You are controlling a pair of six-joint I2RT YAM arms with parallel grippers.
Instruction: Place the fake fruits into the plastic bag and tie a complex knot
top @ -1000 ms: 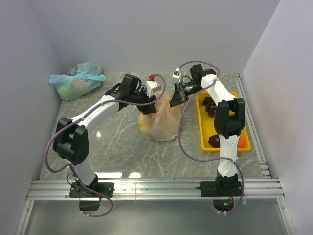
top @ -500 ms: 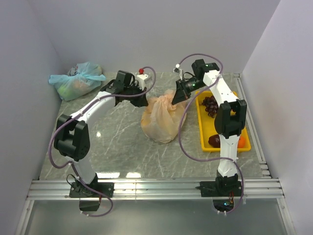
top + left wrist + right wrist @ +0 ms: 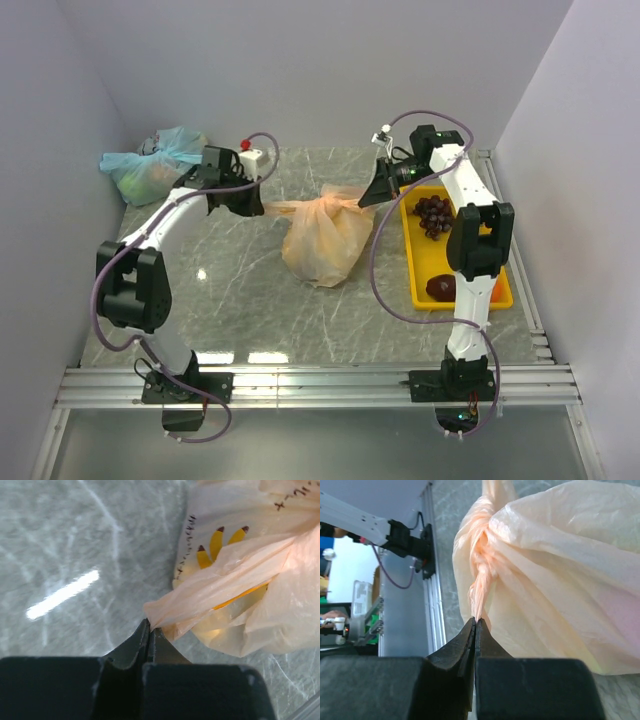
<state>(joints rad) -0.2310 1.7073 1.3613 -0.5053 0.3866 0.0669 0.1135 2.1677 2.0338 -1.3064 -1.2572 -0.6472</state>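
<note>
- My left pincer (image 3: 150, 630) has swung out leftward and is now clamped on one handle tail of the plastic bag (image 3: 325, 240).
- My right pincer (image 3: 475, 622) is clamped on the other tail.
- The bag sits mid-bench (image 3: 230, 290), and the pull is cinching the knot (image 3: 482, 555).

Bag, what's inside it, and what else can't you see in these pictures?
- Fruits in the bag: top view, the cloudy film hides which ones.
- Knot: right wrist view shows only a twisted strand; in the top view it is too small.
- Orange fruit on the tray: top view, the right arm covers most of it.
</note>
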